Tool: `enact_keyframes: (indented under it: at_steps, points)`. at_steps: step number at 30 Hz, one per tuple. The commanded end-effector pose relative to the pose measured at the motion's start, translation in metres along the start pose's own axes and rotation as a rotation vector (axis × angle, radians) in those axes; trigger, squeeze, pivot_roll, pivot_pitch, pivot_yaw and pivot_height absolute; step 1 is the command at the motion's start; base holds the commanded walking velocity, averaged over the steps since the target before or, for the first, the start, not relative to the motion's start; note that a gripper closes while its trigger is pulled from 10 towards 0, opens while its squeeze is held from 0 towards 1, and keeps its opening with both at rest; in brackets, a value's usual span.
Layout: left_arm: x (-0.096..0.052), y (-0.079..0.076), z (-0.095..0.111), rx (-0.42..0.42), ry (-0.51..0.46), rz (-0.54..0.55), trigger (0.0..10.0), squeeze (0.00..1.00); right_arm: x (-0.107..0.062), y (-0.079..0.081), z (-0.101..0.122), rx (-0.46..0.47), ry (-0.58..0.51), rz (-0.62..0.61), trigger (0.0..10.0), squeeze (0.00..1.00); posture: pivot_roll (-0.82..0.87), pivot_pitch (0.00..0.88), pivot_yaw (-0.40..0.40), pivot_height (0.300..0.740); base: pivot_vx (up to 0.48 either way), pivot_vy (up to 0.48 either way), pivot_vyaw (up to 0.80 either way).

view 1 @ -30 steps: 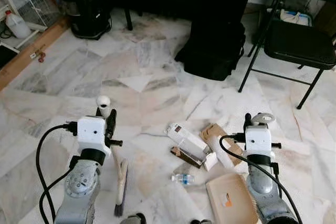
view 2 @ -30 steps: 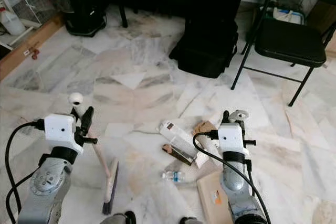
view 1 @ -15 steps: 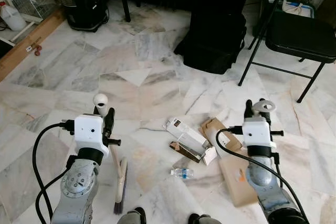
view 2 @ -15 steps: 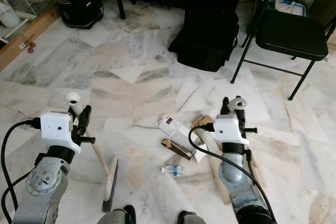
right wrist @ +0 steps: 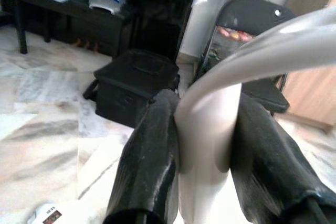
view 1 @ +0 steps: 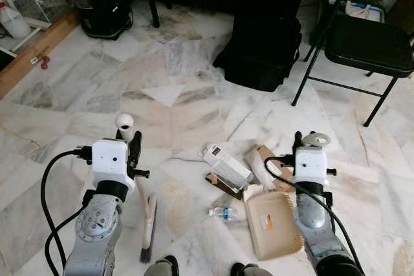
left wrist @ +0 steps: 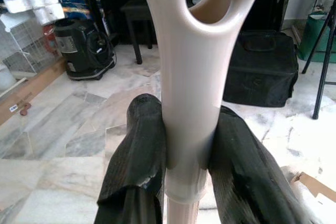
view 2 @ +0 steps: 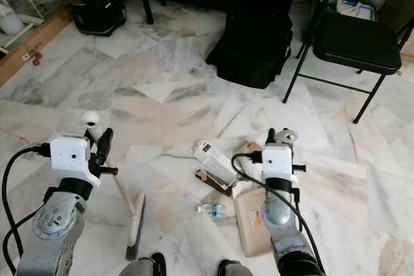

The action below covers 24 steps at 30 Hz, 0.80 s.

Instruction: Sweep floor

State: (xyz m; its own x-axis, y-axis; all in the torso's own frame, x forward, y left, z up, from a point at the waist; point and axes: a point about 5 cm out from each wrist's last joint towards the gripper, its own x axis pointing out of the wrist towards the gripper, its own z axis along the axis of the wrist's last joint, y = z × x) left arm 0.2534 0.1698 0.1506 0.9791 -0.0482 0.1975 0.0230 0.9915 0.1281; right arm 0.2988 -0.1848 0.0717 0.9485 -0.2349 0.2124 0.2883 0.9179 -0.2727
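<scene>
Dustpan (view 1: 272,225) in right end effector (right wrist: 203,145) lies flat beside bottle (view 1: 223,212).

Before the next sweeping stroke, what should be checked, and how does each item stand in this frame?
1. Left gripper shut on the broom handle: ok.
2. Right gripper shut on the dustpan handle: ok.
3. Dustpan lying on the floor beside the litter: ok.
4. Broom head lined up with the litter: not ok, it sits off to the robot's left.
5. Litter visible: white box, plastic bottle, cardboard scraps: ok.
6. Broom bristles touching the floor: cannot tell.
</scene>
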Motion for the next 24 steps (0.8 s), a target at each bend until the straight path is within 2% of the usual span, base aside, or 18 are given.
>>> enact_keyframes:
  at_steps: [1,7,11,16,18,24]
  points:
    - [-0.001,0.001,0.006,-0.004,-0.021,0.003,10.0,0.00,-0.014,0.004,-0.017,-0.011,0.088,0.026,10.0,0.00,0.13,0.223,0.006,0.740,0.000,0.000,0.00]
    - [0.001,-0.001,0.004,-0.009,-0.016,-0.004,10.0,0.00,-0.018,0.002,-0.021,-0.058,0.083,0.054,10.0,0.00,0.12,0.213,0.001,0.740,0.000,0.000,0.00]
    - [0.004,-0.003,0.003,-0.012,-0.005,-0.029,10.0,0.00,-0.022,0.004,-0.027,-0.035,0.125,0.079,10.0,0.00,0.12,0.202,0.000,0.740,0.000,0.000,0.00]
    - [0.007,-0.005,-0.005,-0.012,0.041,-0.068,10.0,0.00,-0.028,0.006,-0.034,0.036,0.200,0.075,10.0,0.00,0.11,0.179,-0.005,0.740,0.000,0.000,0.00]
    - [0.009,-0.007,-0.014,-0.022,0.107,-0.087,10.0,0.00,-0.030,0.007,-0.036,0.035,0.207,0.075,10.0,0.00,0.10,0.163,-0.007,0.740,0.000,0.000,0.00]
    - [0.012,-0.003,-0.019,-0.045,0.140,-0.084,10.0,0.00,-0.032,0.007,-0.036,0.039,0.204,0.068,10.0,0.00,0.10,0.149,-0.009,0.740,0.000,0.000,0.00]
